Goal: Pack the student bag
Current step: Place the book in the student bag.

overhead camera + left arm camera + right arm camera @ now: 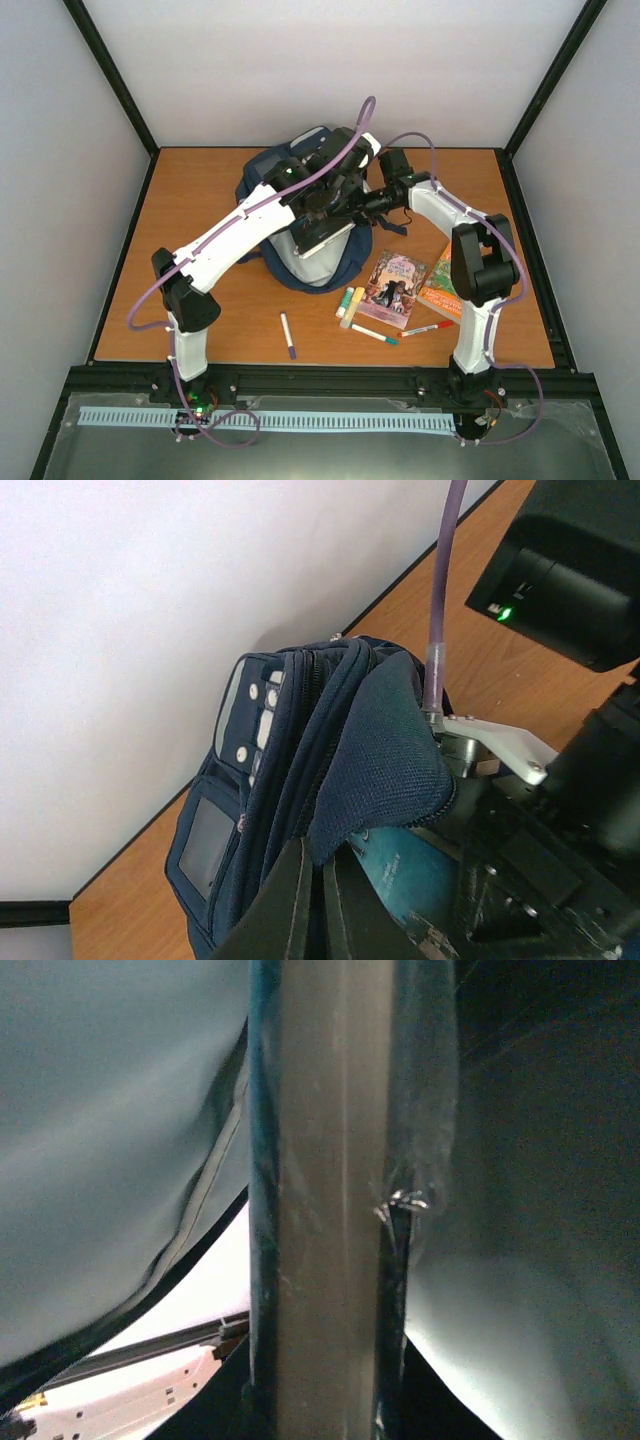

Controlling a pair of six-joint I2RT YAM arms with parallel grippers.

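Observation:
The student bag [268, 190] is navy-blue and stands at the back middle of the table. It also shows in the left wrist view [290, 740], front pockets to the left. My left gripper [322, 875] is shut on the edge of the bag's open flap and holds it up; from above it [318, 190] is over the bag. My right gripper [350, 207] reaches in from the right, shut on a teal-covered book [415, 865] that is partly inside the opening. In the right wrist view the book's page edge [325, 1210] fills the middle, with bag lining on both sides.
Two picture books [393, 288] [441, 287] lie front right of the bag. Near them lie green and yellow highlighters [348, 303], a teal marker [373, 334] and a red marker [426, 327]. A purple marker [288, 335] lies near the front edge.

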